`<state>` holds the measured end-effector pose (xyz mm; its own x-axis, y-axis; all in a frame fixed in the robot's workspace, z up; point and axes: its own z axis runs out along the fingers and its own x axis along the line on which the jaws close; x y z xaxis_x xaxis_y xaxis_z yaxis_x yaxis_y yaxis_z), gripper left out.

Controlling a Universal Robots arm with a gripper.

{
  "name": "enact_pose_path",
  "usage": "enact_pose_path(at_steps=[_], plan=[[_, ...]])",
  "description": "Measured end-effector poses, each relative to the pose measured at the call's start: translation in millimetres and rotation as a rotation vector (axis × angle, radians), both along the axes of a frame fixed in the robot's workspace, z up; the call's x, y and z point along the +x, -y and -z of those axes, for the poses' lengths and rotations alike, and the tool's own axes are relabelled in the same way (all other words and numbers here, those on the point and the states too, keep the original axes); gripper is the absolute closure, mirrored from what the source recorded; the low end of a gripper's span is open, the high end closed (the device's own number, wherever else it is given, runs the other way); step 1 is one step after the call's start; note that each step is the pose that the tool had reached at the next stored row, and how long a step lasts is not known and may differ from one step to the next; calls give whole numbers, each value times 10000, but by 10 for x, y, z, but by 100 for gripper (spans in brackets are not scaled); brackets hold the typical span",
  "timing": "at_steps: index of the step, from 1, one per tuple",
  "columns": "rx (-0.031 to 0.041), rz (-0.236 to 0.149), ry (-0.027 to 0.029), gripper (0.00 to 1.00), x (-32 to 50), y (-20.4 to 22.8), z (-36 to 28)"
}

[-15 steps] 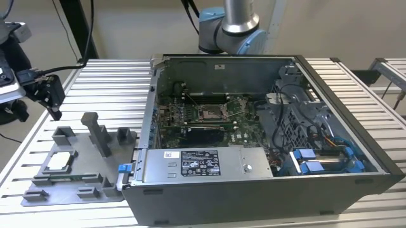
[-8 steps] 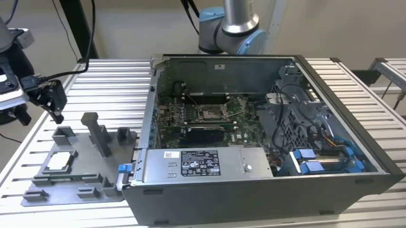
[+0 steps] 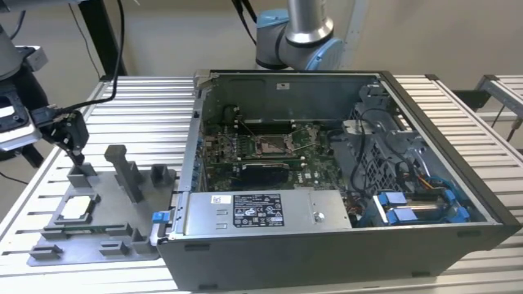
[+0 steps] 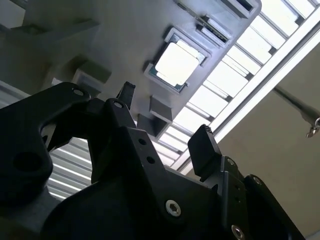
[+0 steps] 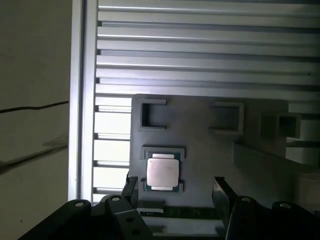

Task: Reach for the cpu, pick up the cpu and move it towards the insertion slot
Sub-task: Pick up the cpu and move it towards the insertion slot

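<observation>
Plainly, the fingers (image 5: 220, 192) of the gripper (image 5: 175, 189) stood spread apart with nothing between them, the two dark pads framing open space in both wrist views. The cpu (image 5: 162, 171) lay beyond them, apart from both pads. It lay flat in a shallow square recess of the grey tray (image 5: 200, 150). It appeared as a small square chip with a pale, silvery metal top that caught the light, and a thin darker border ran around the cap.

In the exterior view, the gripper (image 3: 78, 158) hung over the far end of the tray (image 3: 49, 251), and the cpu (image 3: 75, 208) sat at about six o'clock from it. That view also took in the open computer case (image 3: 327, 257), which stood at three o'clock from the tray on the slatted table (image 3: 139, 110). Inside the case, the insertion slot (image 3: 272, 144) showed as a silver-framed square with a dark centre, set in the green circuit board (image 3: 220, 153). The first wrist view looked straight down on the chip and the tray's other pockets. The second wrist view caught the cpu (image 4: 177, 64) at a slant past the fingers (image 4: 202, 147).
</observation>
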<state>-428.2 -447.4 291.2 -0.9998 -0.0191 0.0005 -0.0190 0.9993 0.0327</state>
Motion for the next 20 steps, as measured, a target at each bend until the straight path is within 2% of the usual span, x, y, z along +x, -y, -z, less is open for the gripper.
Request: enact_pose_path(at_steps=[15,20], plan=[[1,0,1,0,1,27,227],[1,-1,1,0,-8,66,304]])
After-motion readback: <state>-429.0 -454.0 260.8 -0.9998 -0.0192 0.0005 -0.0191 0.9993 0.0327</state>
